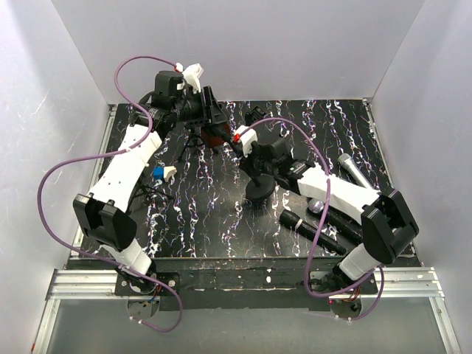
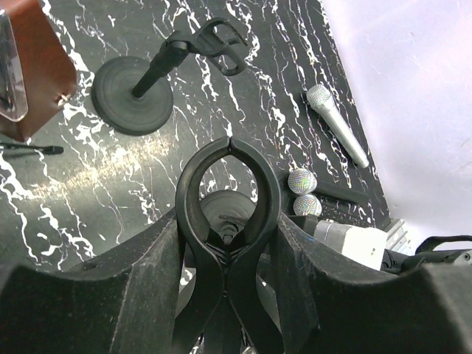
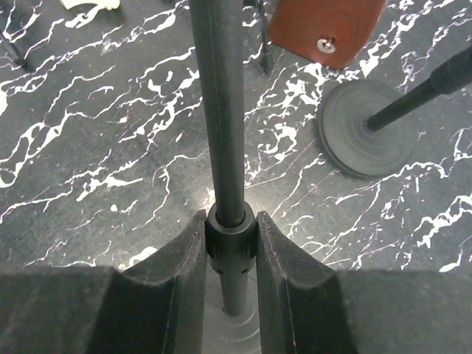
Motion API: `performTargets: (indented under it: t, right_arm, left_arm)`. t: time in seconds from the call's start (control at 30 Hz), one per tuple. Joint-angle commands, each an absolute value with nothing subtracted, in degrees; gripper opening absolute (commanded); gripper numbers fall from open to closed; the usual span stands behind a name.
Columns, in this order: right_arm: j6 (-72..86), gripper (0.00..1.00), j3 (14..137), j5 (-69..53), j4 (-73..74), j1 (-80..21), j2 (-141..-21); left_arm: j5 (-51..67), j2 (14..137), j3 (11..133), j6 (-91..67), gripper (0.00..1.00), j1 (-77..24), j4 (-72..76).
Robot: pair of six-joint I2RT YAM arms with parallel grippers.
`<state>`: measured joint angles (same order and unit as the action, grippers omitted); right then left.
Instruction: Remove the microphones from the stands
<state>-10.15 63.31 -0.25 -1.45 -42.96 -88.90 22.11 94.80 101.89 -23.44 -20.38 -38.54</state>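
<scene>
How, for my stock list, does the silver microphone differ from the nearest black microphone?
The silver microphone has a pale handle, the black microphone a dark one. The silver microphone lies alone by the wall; the black microphone lies beside another. Both lie flat on the table.

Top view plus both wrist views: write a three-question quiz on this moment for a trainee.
1. True or false: the clip in the left pincer holds a microphone.
2. The right pincer grips: A a microphone, B a stand's pole, C a wooden block?
3. How many microphones lie on the table?
Key: 1 false; 2 B; 3 four.
</scene>
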Motion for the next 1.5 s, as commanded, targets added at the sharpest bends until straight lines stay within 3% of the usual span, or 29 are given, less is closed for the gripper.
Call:
performTargets:
  t: [0.0, 0.1, 0.17, 0.27, 0.47, 0.83, 0.97, 1.03, 1.07, 1.23, 1.37, 1.47]
  right_arm:
    - [-8.07, 0.09, 67.06, -7.39, -0.10, -41.31, -87.80]
    - [-13.25, 0.48, 68.98, -27.09, 7.35, -38.33, -87.62]
    - [-15.72, 0.62, 71.27, -34.42, 13.07, -36.31, -88.33]
    - [-19.58, 0.71, 73.21, -43.48, 18.18, -32.62, -89.82]
    - [-30.23, 0.72, 76.55, -53.78, 26.37, -29.44, -94.39]
    - [-28.22, 0.66, 77.17, -57.13, 19.87, -31.02, -100.81]
    - [-22.62, 0.38, 75.07, -56.34, 15.84, -31.55, -100.46]
    - [-18.21, 0.10, 72.00, -53.19, 11.88, -31.73, -98.54]
    - [-17.32, 0.02, 70.76, -50.82, 10.91, -31.64, -97.05]
    - [-8.89, 0.01, 64.69, -28.34, 4.67, -34.97, -87.73]
    - [-5.64, 0.01, 64.16, 3.96, 1.50, -41.03, -82.53]
    - [-4.67, 0.01, 66.08, 13.69, 2.19, -43.85, -83.75]
  left_arm:
    - [17.39, 92.82, 102.22, -24.45, 0.00, -19.95, -39.47]
    - [23.27, 91.41, 100.29, -19.97, 0.00, -19.95, -38.06]
    - [30.98, 90.27, 98.27, -15.41, 0.00, -19.95, -36.66]
    - [40.14, 88.77, 95.46, -10.65, 0.00, -19.95, -34.90]
    - [49.38, 86.66, 91.50, -3.09, 0.00, -19.95, -33.66]
    - [51.24, 85.17, 90.88, 4.83, 0.00, -19.95, -37.18]
    - [49.67, 84.82, 89.91, 3.00, 0.00, -19.95, -35.60]
    - [46.34, 84.73, 89.74, 0.89, 0.00, -19.95, -34.11]
    - [43.71, 84.29, 89.30, -1.56, 0.00, -19.86, -32.54]
    - [26.33, 85.42, 91.57, -14.29, 0.00, -19.95, -30.93]
    - [9.00, 88.94, 95.97, -29.85, 0.00, -19.95, -36.02]
    - [3.43, 90.08, 97.38, -35.58, 0.00, -19.86, -37.35]
